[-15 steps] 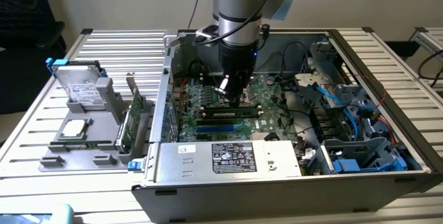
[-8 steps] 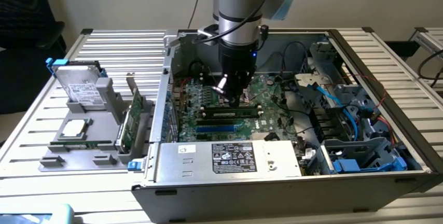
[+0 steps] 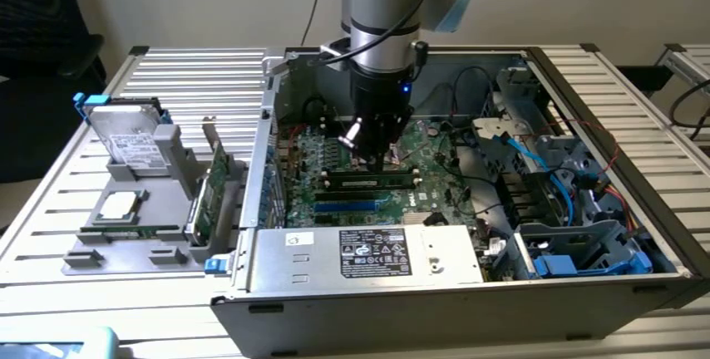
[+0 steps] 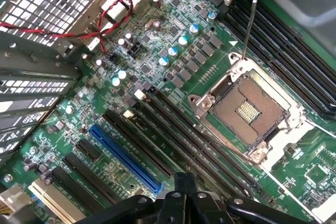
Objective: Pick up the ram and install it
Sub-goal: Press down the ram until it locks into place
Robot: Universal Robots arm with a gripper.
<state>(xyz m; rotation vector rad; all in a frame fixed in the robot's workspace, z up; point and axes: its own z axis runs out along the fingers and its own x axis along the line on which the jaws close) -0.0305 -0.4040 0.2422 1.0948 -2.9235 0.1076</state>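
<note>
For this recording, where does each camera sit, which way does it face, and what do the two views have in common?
Exterior view: off the arm, raised, looking down into the open computer case; the arm and its shut gripper show above a ram seated in a slot.
Wrist view: on the wrist, looking down at the motherboard and empty CPU socket; the gripper shows.
Shared: motherboard, gripper.

Open PC case [image 3: 621,234] on the table [image 3: 189,76], hard drive [image 3: 131,139] in a gray holder [image 3: 133,218], empty CPU socket [image 4: 248,109].
</note>
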